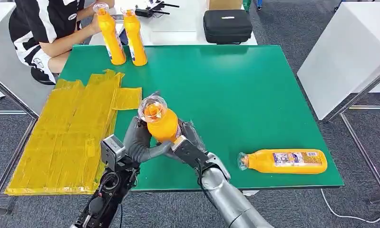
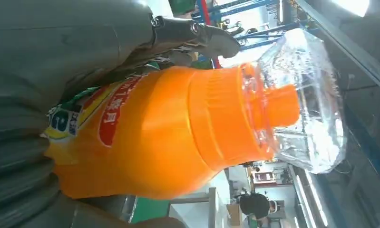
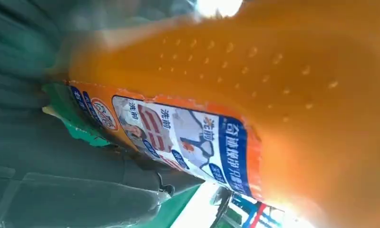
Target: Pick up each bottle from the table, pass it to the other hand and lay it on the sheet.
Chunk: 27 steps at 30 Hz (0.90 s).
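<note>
Closest to the head camera, a black arm and a silver arm come up from below and meet over the near edge of the green table [image 1: 254, 76], the right hand closed and the left open around one orange bottle [image 1: 162, 124] that stands upright between them, raised above the table top. The left hand [image 1: 139, 142] is open around the bottle's body from the side toward the yellow sheet [image 1: 69, 137], its grey thumb curling under and across the front; the right hand [image 1: 190, 145] presses against the bottle from the opposite side, dark fingers closed on its lower part. In the left wrist view the bottle's orange shoulder, narrow cap and clear plastic cover [image 2: 302, 99] stand free beyond the hand's fingers [image 2: 211, 40], and the red and white label sits under the palm. In the right wrist view the blue and white printed label [image 3: 188, 137] on the bottle's side lies right against that hand's grey cover. A second orange bottle [image 1: 283, 161] lies on its side on the table near the front edge, on the far side of the held bottle from the sheet, cap pointing toward the hands. The sheet covers the table's end beside the left arm. Two more orange bottles [image 1: 122, 35] stand upright at the table's far edge just beyond the sheet, with a seated person [image 1: 45, 28] reaching to them. A black case [image 1: 227, 26] rests on a white surface beyond the table.
</note>
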Each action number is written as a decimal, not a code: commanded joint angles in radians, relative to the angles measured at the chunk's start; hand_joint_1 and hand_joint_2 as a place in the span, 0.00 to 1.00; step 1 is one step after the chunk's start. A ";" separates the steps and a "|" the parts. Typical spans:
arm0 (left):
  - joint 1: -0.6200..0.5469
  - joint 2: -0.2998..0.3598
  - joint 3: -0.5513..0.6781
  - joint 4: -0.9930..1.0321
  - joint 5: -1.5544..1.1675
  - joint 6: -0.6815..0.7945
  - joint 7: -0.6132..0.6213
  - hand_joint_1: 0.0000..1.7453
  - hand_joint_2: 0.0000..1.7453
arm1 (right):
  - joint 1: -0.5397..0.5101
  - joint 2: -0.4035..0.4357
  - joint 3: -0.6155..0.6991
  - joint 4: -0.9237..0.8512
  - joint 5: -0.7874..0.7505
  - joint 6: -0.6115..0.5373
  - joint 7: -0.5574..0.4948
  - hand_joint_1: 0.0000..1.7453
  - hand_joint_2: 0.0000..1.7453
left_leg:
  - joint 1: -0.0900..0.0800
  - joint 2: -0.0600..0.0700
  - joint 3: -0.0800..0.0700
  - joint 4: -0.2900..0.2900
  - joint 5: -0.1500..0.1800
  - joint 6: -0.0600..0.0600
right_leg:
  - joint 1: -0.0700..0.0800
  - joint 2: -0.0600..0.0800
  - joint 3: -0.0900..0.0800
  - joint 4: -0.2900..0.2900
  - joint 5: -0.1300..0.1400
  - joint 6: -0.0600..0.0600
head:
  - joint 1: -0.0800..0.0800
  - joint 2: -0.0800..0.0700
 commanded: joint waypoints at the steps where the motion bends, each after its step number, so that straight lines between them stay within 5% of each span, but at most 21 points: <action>1: -0.059 0.018 -0.013 0.060 0.011 -0.011 0.042 0.00 1.00 | -0.049 0.001 0.069 0.079 0.020 -0.002 0.003 1.00 1.00 | 0.000 0.001 0.003 0.000 -0.001 -0.002 | 0.000 0.001 0.003 -0.001 -0.001 0.000 | 0.000 0.000; 25: -0.082 0.013 0.015 0.097 0.025 -0.034 0.057 0.00 1.00 | -0.030 -0.017 0.146 0.036 0.117 -0.008 0.026 1.00 1.00 | 0.001 0.000 0.004 0.000 -0.001 -0.002 | 0.000 0.001 0.004 -0.001 -0.001 0.000 | 0.000 0.000; 26: -0.081 0.012 0.018 0.089 0.026 -0.035 0.057 0.33 1.00 | -0.027 -0.017 0.143 0.030 0.119 -0.008 0.028 1.00 1.00 | 0.001 0.001 0.007 0.001 -0.003 -0.002 | 0.000 0.001 0.007 0.000 -0.003 0.000 | 0.000 0.000; 27: -0.081 0.012 0.018 0.089 0.026 -0.035 0.057 0.33 1.00 | -0.027 -0.017 0.143 0.030 0.119 -0.008 0.028 1.00 1.00 | 0.000 0.000 0.004 0.000 -0.002 -0.002 | 0.000 0.001 0.004 0.000 -0.002 0.000 | 0.000 0.000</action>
